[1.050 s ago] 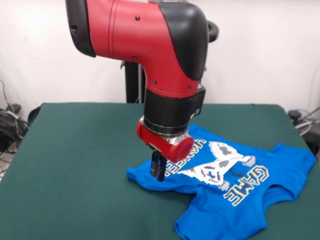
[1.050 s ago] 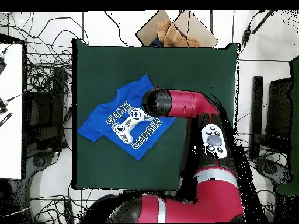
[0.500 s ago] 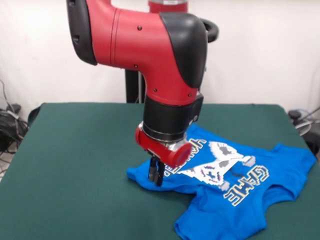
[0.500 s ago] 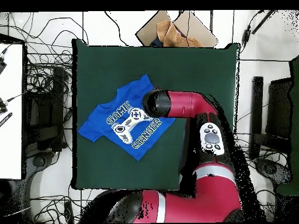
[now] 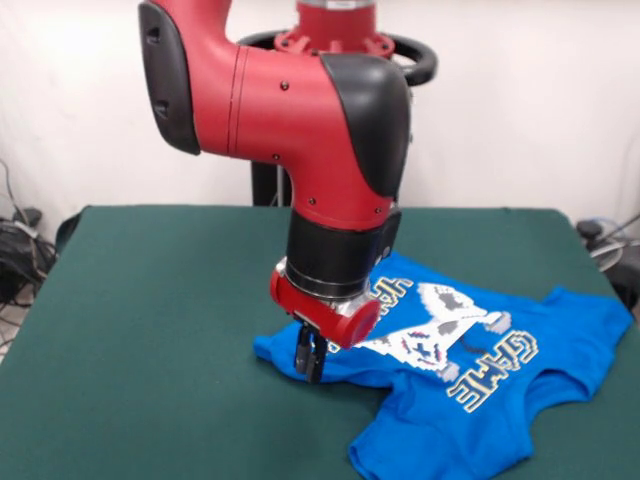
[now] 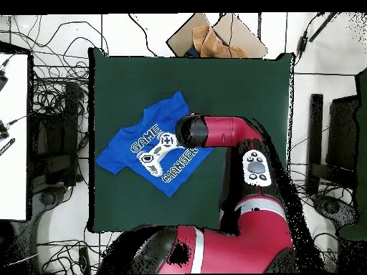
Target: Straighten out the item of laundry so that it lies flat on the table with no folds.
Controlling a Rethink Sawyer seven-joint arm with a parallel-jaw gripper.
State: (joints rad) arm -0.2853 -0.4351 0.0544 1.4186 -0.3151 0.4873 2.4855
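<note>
- Red and black, the arm (image 5: 310, 120) bends at a bulky elbow and drops a short black wrist almost straight down, tilted slightly, to a red end cap just above the cloth.
- Below that cap the pincer (image 5: 309, 358) points down at the hem end of the T-shirt (image 5: 470, 380); its two dark fingers (image 5: 303, 352) stand close together, with only a thin slit between them, tips at the blue fabric. Whether they actually pinch cloth cannot be told.
- In the overhead view the arm crosses the tabletop (image 6: 236, 86) from the base side and its end hides the shirt's edge there, so the pincer itself is covered.
- The bright blue T-shirt lies print-up on the dark green felt. In the overhead view it sits left of the tabletop's middle.
- Its long axis runs diagonally: in the front view the hem end lies at the left under the pincer, and the sleeves and collar end reach toward the right and lower right.
- The white controller print (image 5: 432, 335) and the "GAME" lettering (image 5: 490, 368) show plainly; part of the second word is hidden behind the wrist.
- The fabric is rumpled along the hem and near the lower sleeve, with a ridge at the left edge.
</note>
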